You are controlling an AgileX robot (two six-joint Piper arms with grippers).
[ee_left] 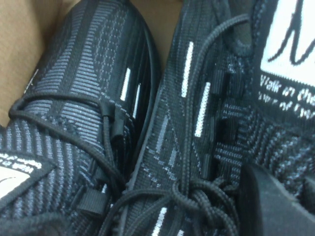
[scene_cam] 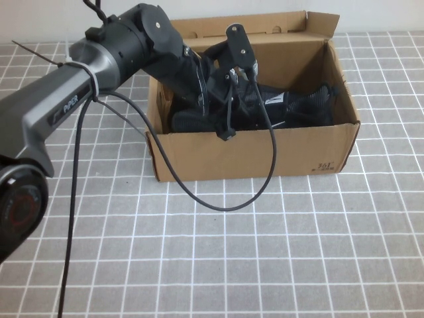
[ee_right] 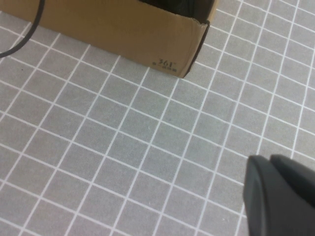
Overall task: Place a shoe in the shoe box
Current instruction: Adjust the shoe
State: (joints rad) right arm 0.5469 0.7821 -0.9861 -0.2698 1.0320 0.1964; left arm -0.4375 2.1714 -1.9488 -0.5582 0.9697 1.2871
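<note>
From the high view I've got the left arm reaching in from the left over the desk, with the left tool down inside the shoe box, lid flap folded back at the far side. A black cable droops off the arm across the box's front wall onto the desk. That view only gives me dark shapes in the box; the left wrist view fills in the detail: two black knit sneakers lying side by side, touching along their length. The shoe, with its white dash marks and white tongue label, sits just beside its mate, bare cardboard showing past the toes. Left tool is closed; one fingertip is just beside the shoe's laces, can't tell if it's touching the shoe. Right arm isn't in the high view at all; only the right wrist view picks it up. Right tool is closed, empty, hanging over bare desk, well apart from the box's printed front corner.
</note>
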